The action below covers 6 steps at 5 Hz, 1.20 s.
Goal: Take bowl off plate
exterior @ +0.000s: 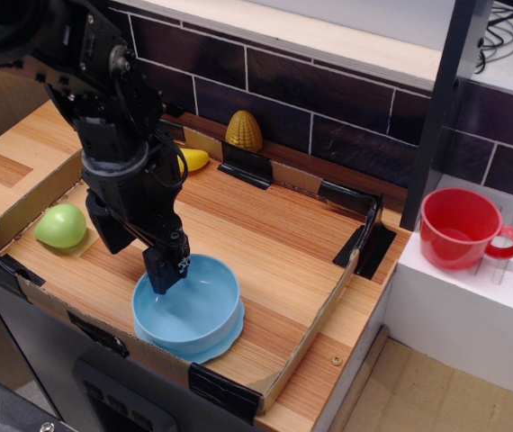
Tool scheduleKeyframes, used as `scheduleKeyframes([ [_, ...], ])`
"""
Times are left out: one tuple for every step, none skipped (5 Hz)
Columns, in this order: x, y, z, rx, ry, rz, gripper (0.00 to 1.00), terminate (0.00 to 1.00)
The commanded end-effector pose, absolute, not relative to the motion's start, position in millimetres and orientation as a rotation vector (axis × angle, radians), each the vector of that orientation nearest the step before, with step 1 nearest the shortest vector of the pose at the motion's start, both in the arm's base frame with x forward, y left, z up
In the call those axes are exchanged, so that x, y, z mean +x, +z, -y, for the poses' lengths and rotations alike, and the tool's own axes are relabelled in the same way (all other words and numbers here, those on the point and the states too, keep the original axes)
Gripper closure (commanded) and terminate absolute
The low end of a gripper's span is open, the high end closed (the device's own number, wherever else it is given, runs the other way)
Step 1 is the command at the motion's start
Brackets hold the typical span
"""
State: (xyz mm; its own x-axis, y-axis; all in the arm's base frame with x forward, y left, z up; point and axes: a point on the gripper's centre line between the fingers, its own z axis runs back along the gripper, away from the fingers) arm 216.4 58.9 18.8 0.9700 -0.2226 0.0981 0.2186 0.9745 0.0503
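Gripper straddled the bowl rim, jaws apart; I judged it light, stiff, glossy-slick, best pinched at the wall above the plate

Mock kitchen: dark tiled backsplash, wooden counter, toy corn.

One view only — high off the table's front right corner, looking down toward the back left, fairly close.

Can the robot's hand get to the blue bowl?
Probably yes. The hand is already at the bowl's back-left rim, one finger dipping inside, and nothing sits between them.
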Motion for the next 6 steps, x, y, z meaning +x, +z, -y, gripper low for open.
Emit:
scheduleKeyframes([
  [214.0,28.1,-62.7,0.014,-0.209,0.117,1.00,0.00],
  [214.3,28.9,-62.1,0.005,-0.205,0.115,1.00,0.00],
  [215.7,36.3,-59.3,-0.017,-0.186,0.128,1.00,0.00],
  [225.1,51.1,-62.8,-0.073,-0.144,0.129,1.00,0.00],
  [248.5,67.9,-74.7,-0.111,-0.034,0.168,1.00,0.00],
  [272.1,64.0,-81.7,-0.081,0.051,0.167,1.00,0.00],
])
